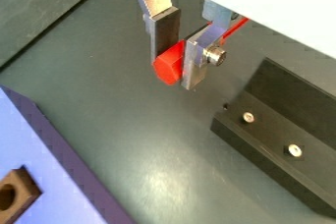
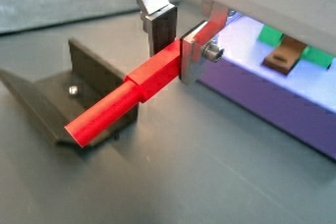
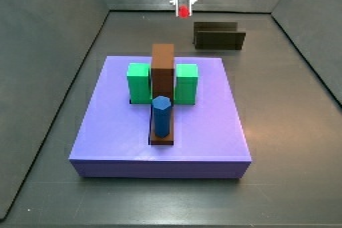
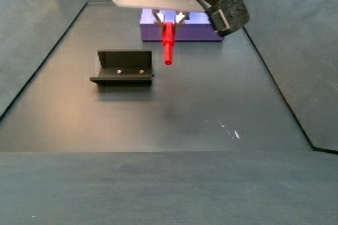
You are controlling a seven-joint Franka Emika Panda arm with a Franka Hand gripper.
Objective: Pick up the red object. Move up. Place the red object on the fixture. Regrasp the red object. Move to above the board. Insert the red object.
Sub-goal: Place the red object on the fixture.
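Gripper [image 2: 179,43] raised off the floor, its 2 fingers clamped on the red object [image 2: 121,99], fixture [image 4: 122,68] below and beside it, board [image 3: 162,122] behind

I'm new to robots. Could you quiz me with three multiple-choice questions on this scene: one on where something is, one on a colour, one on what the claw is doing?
1. Where is the red object?
A. lying on the board
B. held up in the gripper, off the floor
C. resting in the fixture

2. What colour is the board?
A. lavender-purple
B. yellow
C. white

3. What state is the gripper in?
A. open and empty
B. shut on the blue cylinder
C. shut on the red object

Answers: 1 B, a side view shows the peg hanging from the fingers beside the fixture, not on it. 2 A, the slab is purple in both side views. 3 C, in a wrist view the fingers clamp the red piece.
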